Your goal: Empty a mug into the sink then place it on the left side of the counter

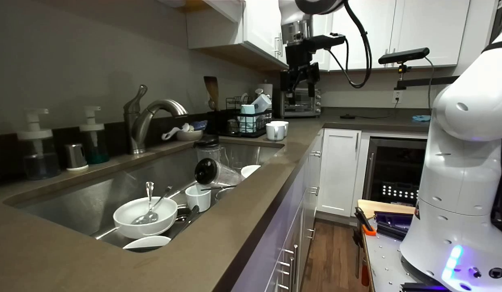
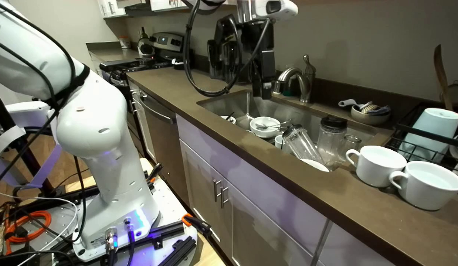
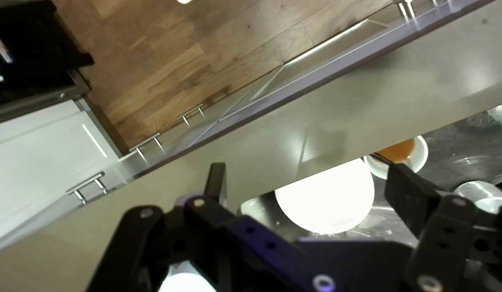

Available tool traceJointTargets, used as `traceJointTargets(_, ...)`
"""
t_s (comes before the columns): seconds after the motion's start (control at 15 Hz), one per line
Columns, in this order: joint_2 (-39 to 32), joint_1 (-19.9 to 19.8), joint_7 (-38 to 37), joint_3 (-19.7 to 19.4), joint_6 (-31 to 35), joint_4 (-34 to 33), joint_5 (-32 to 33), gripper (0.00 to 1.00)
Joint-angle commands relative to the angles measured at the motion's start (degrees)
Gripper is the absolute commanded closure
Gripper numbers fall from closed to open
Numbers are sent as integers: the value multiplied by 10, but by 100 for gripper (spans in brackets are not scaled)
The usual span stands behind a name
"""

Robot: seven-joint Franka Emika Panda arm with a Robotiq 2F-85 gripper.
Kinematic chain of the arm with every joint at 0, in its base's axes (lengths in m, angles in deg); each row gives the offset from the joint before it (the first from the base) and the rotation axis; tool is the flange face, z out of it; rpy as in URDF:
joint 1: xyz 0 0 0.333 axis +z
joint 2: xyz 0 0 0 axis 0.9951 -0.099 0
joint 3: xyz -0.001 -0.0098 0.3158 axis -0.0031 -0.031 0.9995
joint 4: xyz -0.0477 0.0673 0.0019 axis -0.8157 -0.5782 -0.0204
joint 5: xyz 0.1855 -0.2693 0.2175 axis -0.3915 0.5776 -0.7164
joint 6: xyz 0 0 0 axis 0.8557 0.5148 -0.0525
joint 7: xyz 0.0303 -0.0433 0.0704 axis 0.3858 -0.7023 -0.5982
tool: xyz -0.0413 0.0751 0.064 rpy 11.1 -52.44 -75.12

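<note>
Two plain white mugs with loop handles stand upright side by side on the grey-brown counter (image 1: 230, 223) beside the dish rack. The nearer mug (image 2: 427, 186) and its neighbour (image 2: 378, 166) show in an exterior view; they also show as one mug (image 1: 275, 131) partly covering another in an exterior view. Their contents cannot be told. The steel sink (image 1: 92, 194) holds dishes. My gripper (image 1: 302, 93) hangs in the air, apart from the mugs. In the wrist view my gripper (image 3: 309, 187) is open and empty, above the counter edge and sink.
The sink holds a white bowl (image 1: 145, 217), a small white cup with orange-brown liquid (image 3: 402, 152), lidded clear bottles (image 2: 304, 146) and a white dish (image 3: 327, 198). A faucet (image 1: 143, 121) rises behind. A black dish rack (image 1: 251, 121) and wall cabinets (image 1: 261, 28) stand beyond.
</note>
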Motion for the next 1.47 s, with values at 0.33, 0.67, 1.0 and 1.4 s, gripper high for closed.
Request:
traceJointTargets(0.33, -204, -37, -134, -74, -1, -144, -57, 0)
traceJointTargets(0.67, -300, -29, -194, -114, 8, -224, -130, 0)
traceJointTargets(1.0, -367, -22, -209, -133, 67, -271, -138, 0)
traceJointTargets(1.4, -406, -19, -218, -149, 158, -279, -133, 0)
